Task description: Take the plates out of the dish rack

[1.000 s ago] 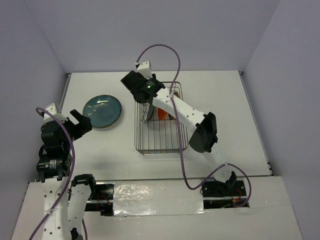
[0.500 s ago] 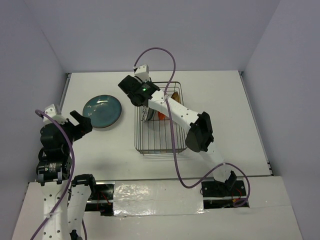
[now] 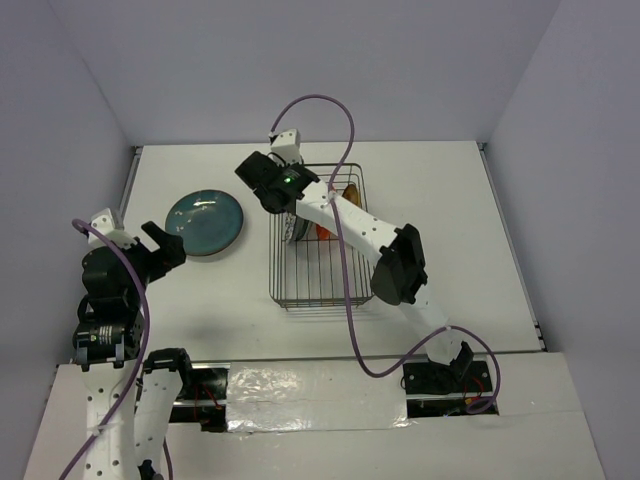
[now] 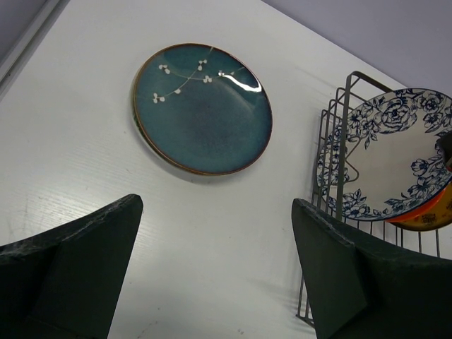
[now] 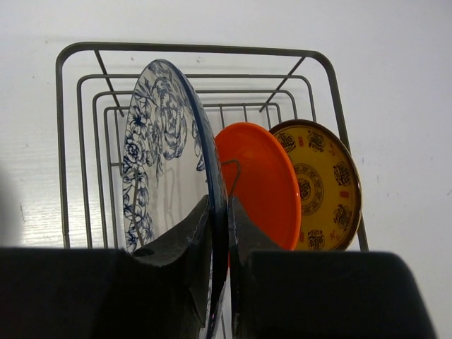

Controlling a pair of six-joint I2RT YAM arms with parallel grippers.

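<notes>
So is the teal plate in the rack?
No, the teal plate lies flat on the table, apart from the rack.

No writing, number, brand or label can be read in any view. The nearest thing to a sign is on the yellow plate [image 5: 316, 185], right of centre in the right wrist view. It has dark round medallions that may be characters, too small to tell. The blue-flowered plate [image 5: 166, 162] to its left bears only flower patterns. The teal plate [image 4: 203, 107], upper middle of the left wrist view, bears only small white blossoms.
</notes>
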